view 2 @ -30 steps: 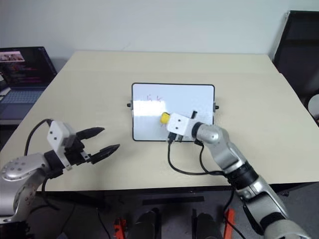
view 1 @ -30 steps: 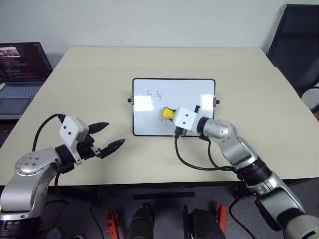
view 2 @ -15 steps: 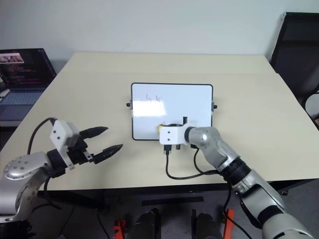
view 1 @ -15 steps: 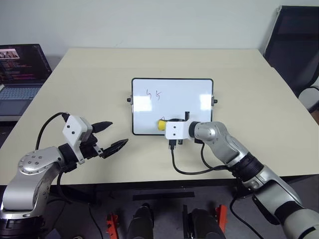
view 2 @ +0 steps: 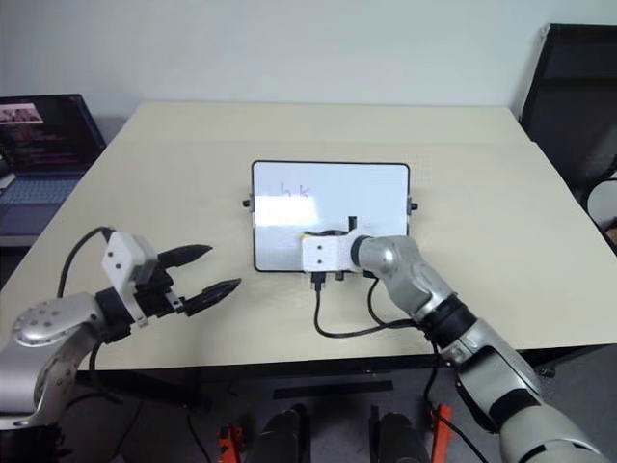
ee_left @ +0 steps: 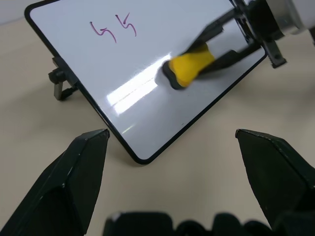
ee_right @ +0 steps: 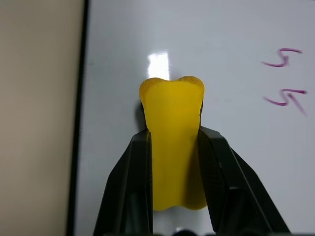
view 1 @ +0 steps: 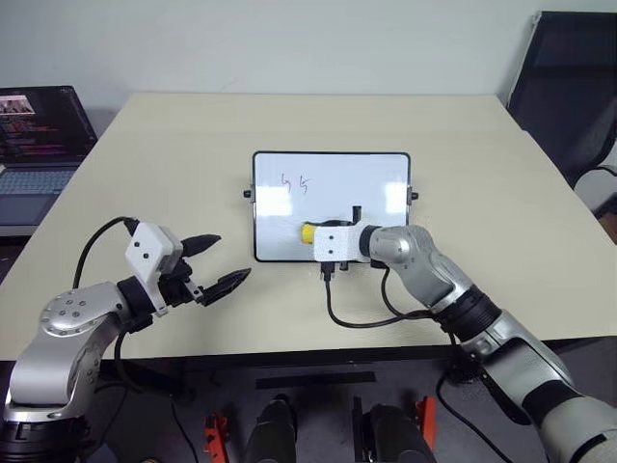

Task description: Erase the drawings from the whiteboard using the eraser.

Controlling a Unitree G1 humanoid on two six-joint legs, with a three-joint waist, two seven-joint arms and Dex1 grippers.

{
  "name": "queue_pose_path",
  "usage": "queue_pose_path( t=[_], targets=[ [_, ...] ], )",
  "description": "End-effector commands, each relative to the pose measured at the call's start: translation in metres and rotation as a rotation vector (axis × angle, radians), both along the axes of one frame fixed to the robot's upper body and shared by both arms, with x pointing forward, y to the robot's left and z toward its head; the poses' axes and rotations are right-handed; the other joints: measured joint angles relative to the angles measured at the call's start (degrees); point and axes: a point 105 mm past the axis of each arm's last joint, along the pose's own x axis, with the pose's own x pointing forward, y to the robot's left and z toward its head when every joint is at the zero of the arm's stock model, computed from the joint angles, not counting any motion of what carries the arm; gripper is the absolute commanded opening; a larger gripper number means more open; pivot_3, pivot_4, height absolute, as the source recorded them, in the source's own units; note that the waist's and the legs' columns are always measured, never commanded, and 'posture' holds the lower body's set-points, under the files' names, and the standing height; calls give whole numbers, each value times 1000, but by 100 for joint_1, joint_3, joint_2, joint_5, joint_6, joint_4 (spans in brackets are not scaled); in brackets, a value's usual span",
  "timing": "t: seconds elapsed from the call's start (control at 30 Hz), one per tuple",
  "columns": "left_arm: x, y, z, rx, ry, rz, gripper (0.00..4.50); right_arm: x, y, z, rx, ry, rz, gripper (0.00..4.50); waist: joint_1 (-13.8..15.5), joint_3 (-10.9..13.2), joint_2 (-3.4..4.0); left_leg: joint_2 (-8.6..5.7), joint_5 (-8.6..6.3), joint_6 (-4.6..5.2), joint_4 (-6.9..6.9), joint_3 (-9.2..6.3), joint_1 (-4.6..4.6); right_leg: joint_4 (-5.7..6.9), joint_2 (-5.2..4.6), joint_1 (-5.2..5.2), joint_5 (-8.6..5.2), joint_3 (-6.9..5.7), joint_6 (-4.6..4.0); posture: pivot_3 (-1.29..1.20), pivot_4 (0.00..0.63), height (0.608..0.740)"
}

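Right gripper (ee_right: pixel 174 162): clamped on the eraser (ee_right: pixel 173 137), pressed on the whiteboard (view 1: pixel 366 178) near edge.
Left gripper (view 1: pixel 220 262): fingers apart, left of board.
Drawings (view 1: pixel 297 182): far left corner.

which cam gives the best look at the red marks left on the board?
Left wrist view: the two red marks sit large and unblocked near a corner of the whiteboard. The right wrist view shows them at its edge, beyond the eraser. In both eye views they are tiny squiggles.
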Motion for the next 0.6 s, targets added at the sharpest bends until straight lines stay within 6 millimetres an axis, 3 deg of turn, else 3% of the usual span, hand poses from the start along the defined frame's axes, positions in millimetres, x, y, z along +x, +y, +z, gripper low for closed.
queue_pose_path(
  t=[0.03,0.23,0.3,0.47,0.6],
  targets=[
    [-1,-3,9,6,-42,-12,4500,8,-2,13,31,-20,-22,968,3,0,0,0,0,0,0,0,0,0,0,-8,0,0,0,0,150,740],
    [0,-4,9,4,-45,-11,4500,-12,-3,-26,-107,166,44,968,9,-1,-1,2,0,0,-1,2,0,-3,1,-7,0,0,3,0,150,740],
    [0,-4,9,4,-46,-11,4500,-7,-8,-21,-93,145,18,967,10,-1,-1,2,0,0,-3,2,0,-3,1,-7,7,-1,17,0,150,740],
    [0,-3,9,3,-45,-12,4500,22,-31,14,-13,-1,-111,967,13,0,1,3,0,-1,-1,2,0,-2,1,-9,0,0,-2,0,150,740],
    [2,-3,10,3,-48,-14,4500,12,-33,-3,-96,67,-51,967,42,-7,-11,0,-3,-4,0,2,0,-4,-8,-7,14,-4,-3,0,150,740]
  ],
)
